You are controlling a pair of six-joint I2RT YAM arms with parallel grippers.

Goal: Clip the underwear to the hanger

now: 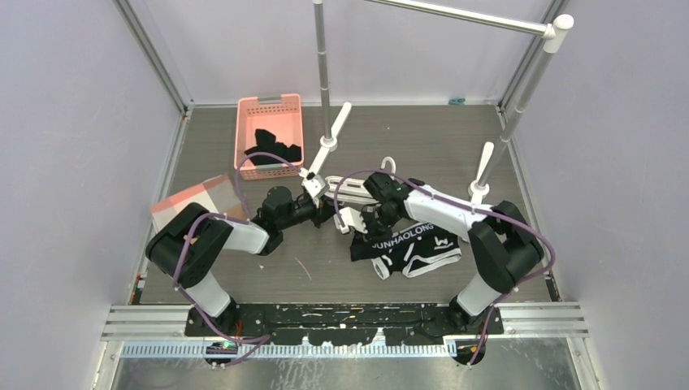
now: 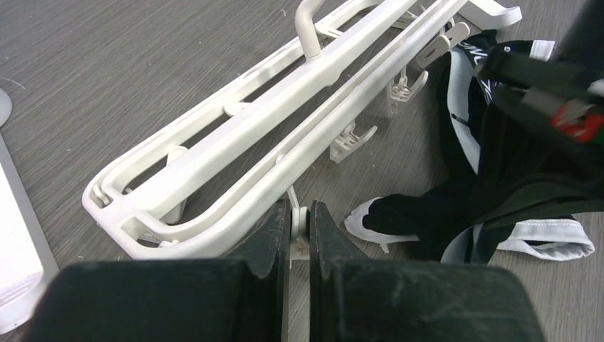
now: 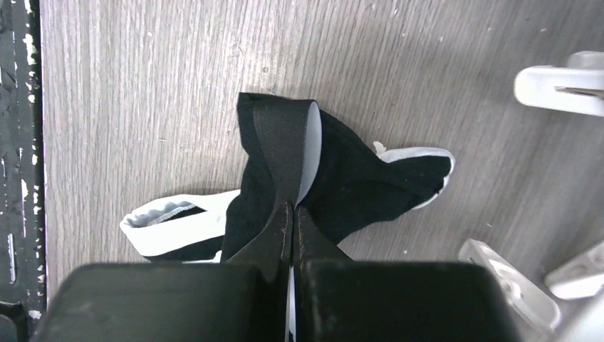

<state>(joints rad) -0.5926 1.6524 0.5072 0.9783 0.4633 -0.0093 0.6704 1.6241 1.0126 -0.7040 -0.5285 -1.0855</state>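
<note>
The right end effector (image 3: 290, 214) is clenched on a raised fold of the black waistband of the underwear (image 3: 356, 185), pinching it between both fingers. The rest of the briefs lies crumpled on the grey wood-grain worktop (image 1: 341, 276), white piping showing, just in front of the hanger's near edge. The left end effector (image 2: 299, 217) is closed on a small white clip at the near edge of the hanger (image 2: 235, 132), a white plastic frame lying flat on the worktop between the two arms. Farther back stands a pink basket (image 1: 268, 101) holding a black garment (image 1: 276, 148), beside a grey metal rail stand (image 1: 322, 65).
</note>
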